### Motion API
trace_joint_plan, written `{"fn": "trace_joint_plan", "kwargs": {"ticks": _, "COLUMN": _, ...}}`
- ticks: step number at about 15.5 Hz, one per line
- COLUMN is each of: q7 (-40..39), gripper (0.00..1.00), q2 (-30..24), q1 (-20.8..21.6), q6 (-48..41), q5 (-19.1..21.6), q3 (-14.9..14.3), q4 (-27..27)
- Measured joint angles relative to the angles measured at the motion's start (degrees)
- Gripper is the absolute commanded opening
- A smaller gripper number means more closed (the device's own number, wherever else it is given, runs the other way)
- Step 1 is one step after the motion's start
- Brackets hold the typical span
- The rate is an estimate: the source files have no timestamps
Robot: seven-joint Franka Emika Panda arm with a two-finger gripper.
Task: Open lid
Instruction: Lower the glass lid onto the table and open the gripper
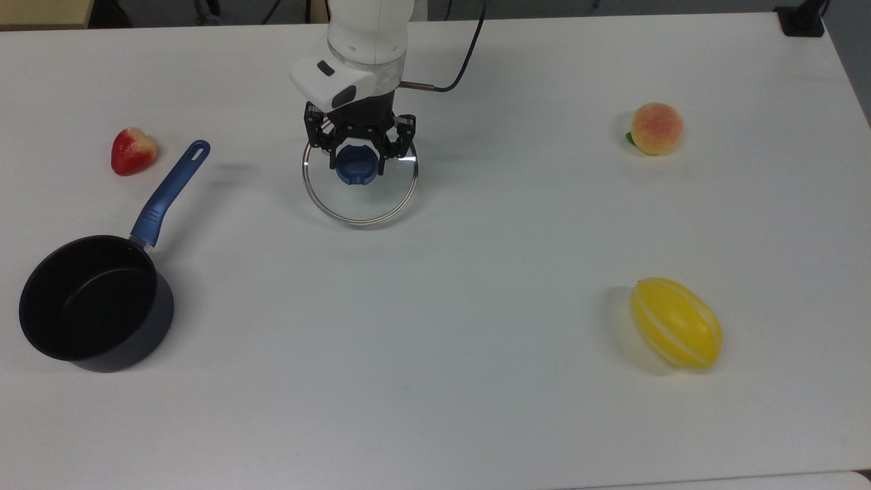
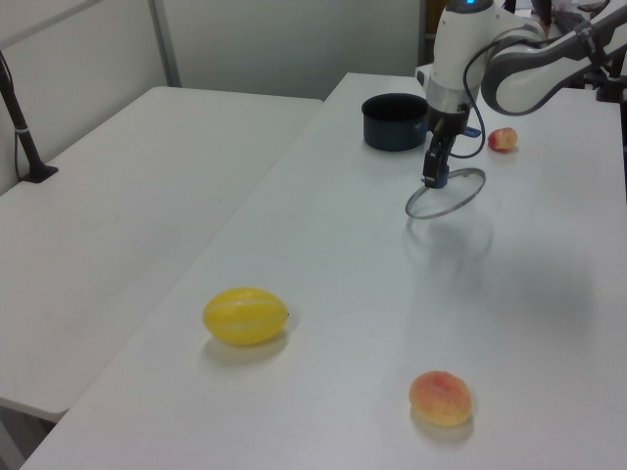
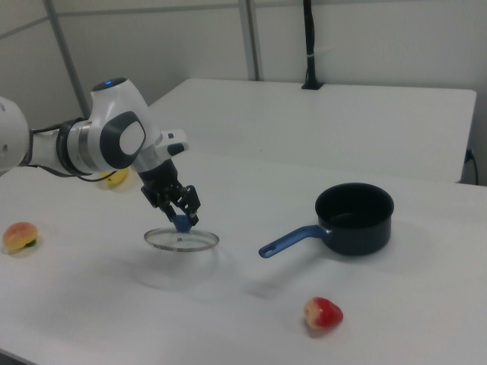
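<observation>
so the pincer [image 1: 358, 158] is clamped on the lid [image 1: 360, 194] by its blue knob, disc hanging tilted right beneath it, above the tabletop [image 1: 476, 272] toward its far edge.

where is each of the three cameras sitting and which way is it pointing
Top view: high above the table, looking down; the white arm enters from the top edge, claw on the lid.
Left view: low at the end by the yellow melon and peach, looking along the table toward the saucepan; arm at far right.
Right view: opposite end, by the strawberry; arm at left.
All three share the lid, held above the table.
</observation>
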Motion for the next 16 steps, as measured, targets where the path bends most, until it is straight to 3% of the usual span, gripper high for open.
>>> {"fn": "trace_joint_plan", "kwargs": {"ticks": 16, "q7": -1.8, "gripper": 0.00, "q2": 0.0, "q1": 1.5, "q6": 0.0, "q5": 0.0, "q3": 0.3, "q4": -5.9}}
